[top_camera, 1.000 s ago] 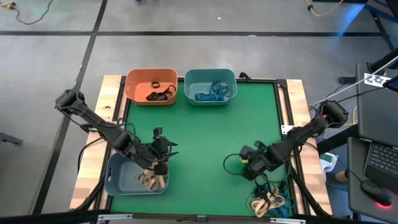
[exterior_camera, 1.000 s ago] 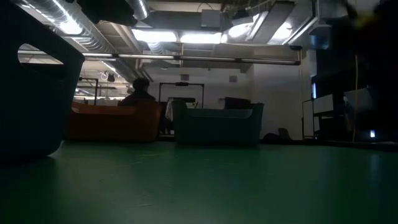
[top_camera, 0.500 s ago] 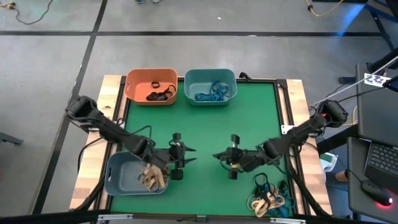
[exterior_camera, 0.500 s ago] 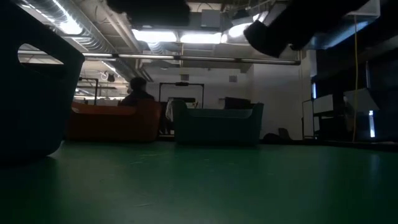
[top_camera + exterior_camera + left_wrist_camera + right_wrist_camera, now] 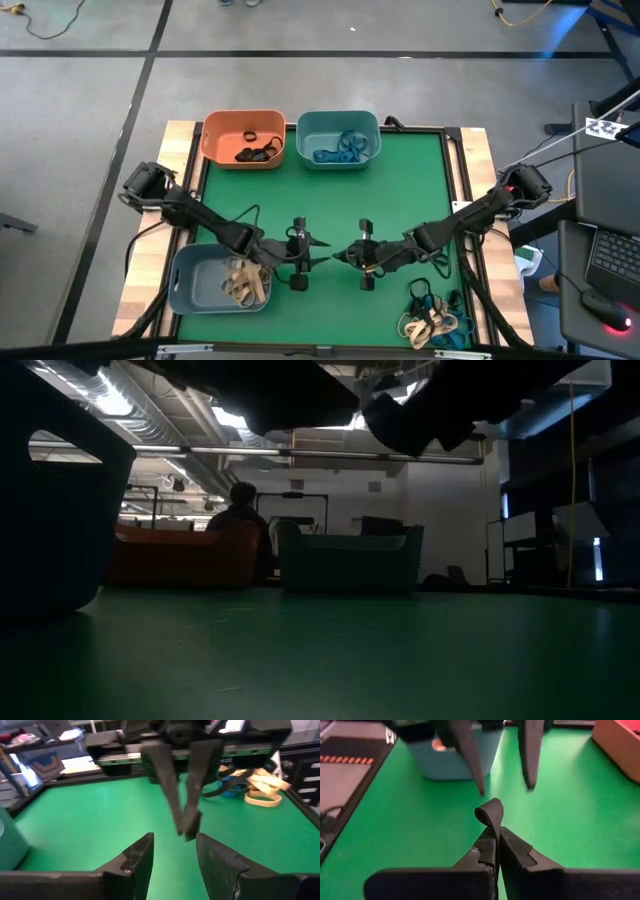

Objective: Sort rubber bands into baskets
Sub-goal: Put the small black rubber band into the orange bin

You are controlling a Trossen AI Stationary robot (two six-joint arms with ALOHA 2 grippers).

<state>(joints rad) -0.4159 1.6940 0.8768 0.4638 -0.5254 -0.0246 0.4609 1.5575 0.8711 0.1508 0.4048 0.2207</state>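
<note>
Where the two arms meet, right end effector [image 5: 348,256]: closed, with a black rubber band [image 5: 490,814] pinched at the fingertips so that a small loop stands clear of them.
Left end effector [image 5: 316,256]: open, nothing held; its fingers are spread just beyond the loop, apart from it.
Meeting place: mid-width of the surface [image 5: 400,190], toward its near edge, above the green mat.
Arm pose: both arms are stretched low and inward from the opposite side edges, tips pointed at each other and nearly touching.
Reason for the pose: a handover is judged to be in hand, since the loop is offered outward where the open fingers can close on it.
Orange basket [image 5: 222,140]: far left corner, black bands inside; likely the goal, and it is on the left arm's side.
Teal basket [image 5: 338,124]: far edge, just beside the orange one, blue-teal bands inside.
Grey-blue basket [image 5: 195,285]: near left corner, tan bands inside.
Unsorted rubber bands [image 5: 432,318]: heaped at the near right corner.
Risk: the thin band could slip if it is released before it is gripped.
</note>
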